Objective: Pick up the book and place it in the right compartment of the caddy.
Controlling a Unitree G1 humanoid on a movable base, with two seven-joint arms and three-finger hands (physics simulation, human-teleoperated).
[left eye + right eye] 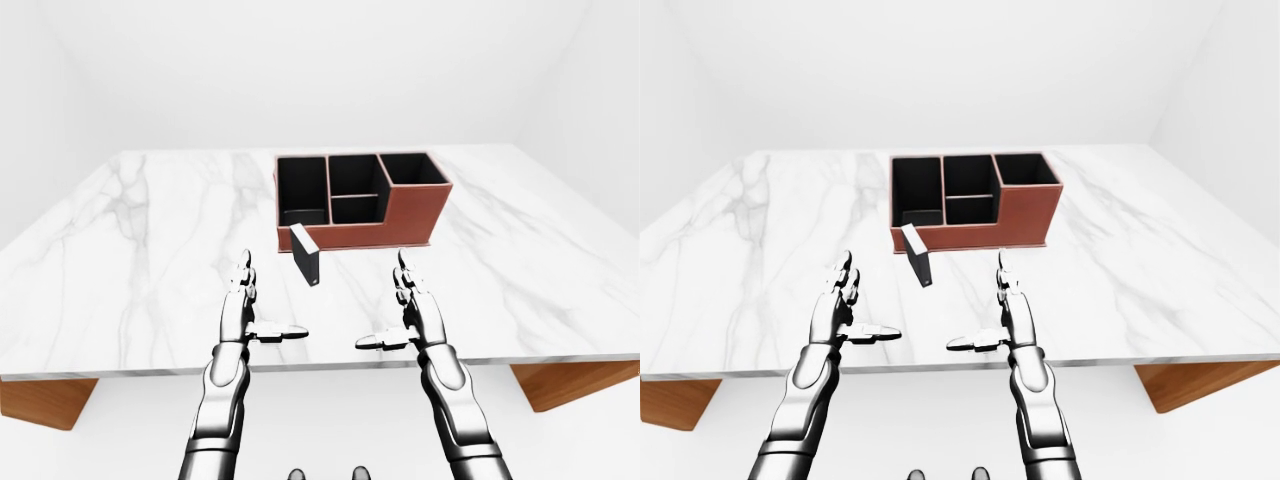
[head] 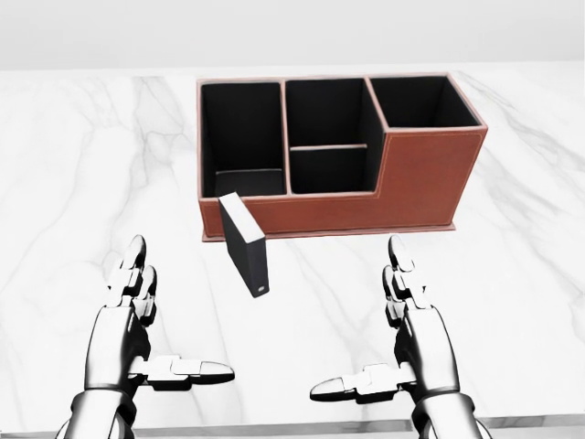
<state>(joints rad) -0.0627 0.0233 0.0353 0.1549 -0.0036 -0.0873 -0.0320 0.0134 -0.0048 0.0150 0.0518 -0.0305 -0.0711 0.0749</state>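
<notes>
Hands — left hand (image 2: 137, 315) and right hand (image 2: 411, 329) — hover spread and empty; reach squarely for the upright book (image 2: 245, 244) beside the caddy (image 2: 366, 206) without toppling it.

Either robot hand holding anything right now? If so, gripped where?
Nothing held. The left robot hand and right robot hand are both open, apart from the book, which stands untouched on the table.

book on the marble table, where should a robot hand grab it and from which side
Grip the book across its thin width, fingers on the two broad covers near the upper end. It stands upright and narrow just below the caddy in the head view, so probably come in from the bottom of that view, where nothing blocks it. The right robot hand is open, and so is the left robot hand.
</notes>
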